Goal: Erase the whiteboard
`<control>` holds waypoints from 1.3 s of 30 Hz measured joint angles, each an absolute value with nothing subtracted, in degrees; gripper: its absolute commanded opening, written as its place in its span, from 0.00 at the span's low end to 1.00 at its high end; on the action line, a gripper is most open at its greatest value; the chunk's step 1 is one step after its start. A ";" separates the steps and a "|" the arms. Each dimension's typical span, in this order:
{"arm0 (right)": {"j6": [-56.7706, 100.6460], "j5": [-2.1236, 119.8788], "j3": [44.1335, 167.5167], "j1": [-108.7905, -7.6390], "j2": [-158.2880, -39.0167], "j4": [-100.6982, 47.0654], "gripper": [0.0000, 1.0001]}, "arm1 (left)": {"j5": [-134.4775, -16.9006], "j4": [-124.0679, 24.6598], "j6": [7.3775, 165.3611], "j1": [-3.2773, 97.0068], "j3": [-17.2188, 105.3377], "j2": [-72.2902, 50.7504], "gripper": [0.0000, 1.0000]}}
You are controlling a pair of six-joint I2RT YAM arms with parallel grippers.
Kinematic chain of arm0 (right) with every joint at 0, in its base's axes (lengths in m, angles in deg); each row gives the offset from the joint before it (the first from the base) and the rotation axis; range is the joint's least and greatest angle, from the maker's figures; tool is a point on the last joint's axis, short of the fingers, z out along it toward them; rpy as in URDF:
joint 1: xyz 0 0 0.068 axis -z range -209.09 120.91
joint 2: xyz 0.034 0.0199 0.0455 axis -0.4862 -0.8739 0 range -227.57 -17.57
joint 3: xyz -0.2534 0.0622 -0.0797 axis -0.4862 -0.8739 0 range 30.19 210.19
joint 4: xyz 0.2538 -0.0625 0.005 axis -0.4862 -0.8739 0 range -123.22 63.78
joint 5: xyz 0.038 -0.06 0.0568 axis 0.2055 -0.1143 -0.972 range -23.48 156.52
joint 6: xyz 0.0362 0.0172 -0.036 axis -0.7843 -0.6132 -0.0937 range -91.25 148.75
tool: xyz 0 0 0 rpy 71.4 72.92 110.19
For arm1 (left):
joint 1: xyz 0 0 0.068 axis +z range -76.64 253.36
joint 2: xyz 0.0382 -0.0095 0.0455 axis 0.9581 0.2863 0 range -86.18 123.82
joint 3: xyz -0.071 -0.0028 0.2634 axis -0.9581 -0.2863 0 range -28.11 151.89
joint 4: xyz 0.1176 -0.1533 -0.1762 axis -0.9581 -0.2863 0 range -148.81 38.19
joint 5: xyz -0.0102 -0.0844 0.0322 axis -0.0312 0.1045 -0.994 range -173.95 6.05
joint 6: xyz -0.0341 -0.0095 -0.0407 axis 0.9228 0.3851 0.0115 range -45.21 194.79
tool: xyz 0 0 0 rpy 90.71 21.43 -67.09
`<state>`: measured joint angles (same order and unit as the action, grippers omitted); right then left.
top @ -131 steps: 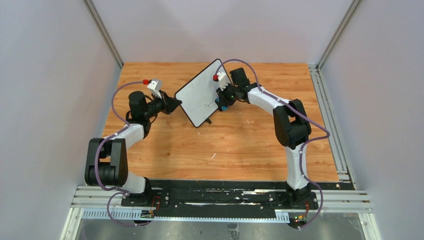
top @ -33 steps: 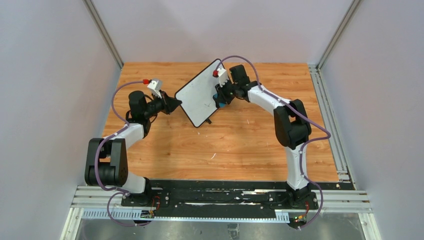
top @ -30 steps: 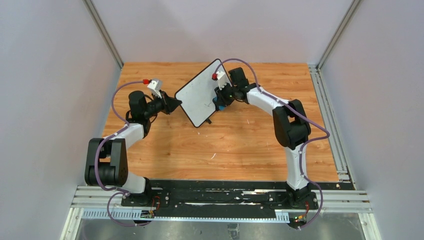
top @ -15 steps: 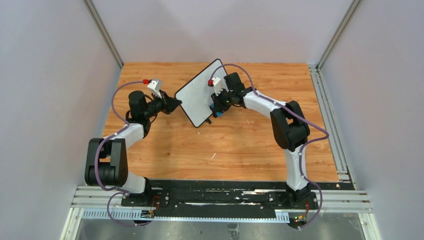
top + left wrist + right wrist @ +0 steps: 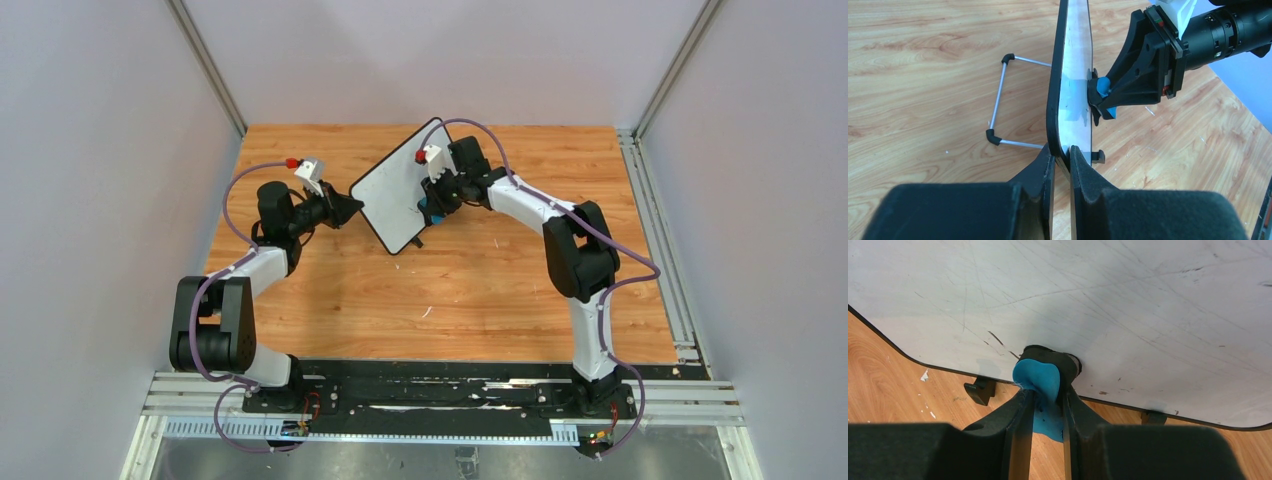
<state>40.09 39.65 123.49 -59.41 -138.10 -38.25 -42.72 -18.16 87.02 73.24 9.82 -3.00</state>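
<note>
The whiteboard [image 5: 392, 190] stands tilted on the wooden table, propped up by a wire stand [image 5: 998, 105] behind it. My left gripper [image 5: 350, 206] is shut on its left edge; in the left wrist view the board [image 5: 1074, 75] runs edge-on between the closed fingers [image 5: 1062, 155]. My right gripper [image 5: 432, 206] is shut on a blue eraser [image 5: 1038, 380] and presses it against the board's face [image 5: 1098, 300] near the lower edge. Faint black strokes [image 5: 995, 337] lie beside the eraser. From the left wrist the eraser [image 5: 1104, 87] touches the board.
The board's small black feet [image 5: 979, 390] rest on the wood. Grey walls with metal posts [image 5: 205, 65] close in the table on three sides. A rail [image 5: 660, 220] runs along the table's right edge.
My right gripper slid the eraser leftward across the board's face, toward its lower part. The left gripper and the board stayed put.
</note>
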 measured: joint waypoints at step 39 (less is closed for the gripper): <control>40.17 39.89 122.96 -58.98 -138.34 -38.01 0.01 | -42.72 -18.88 86.78 73.22 10.15 -3.00 0.00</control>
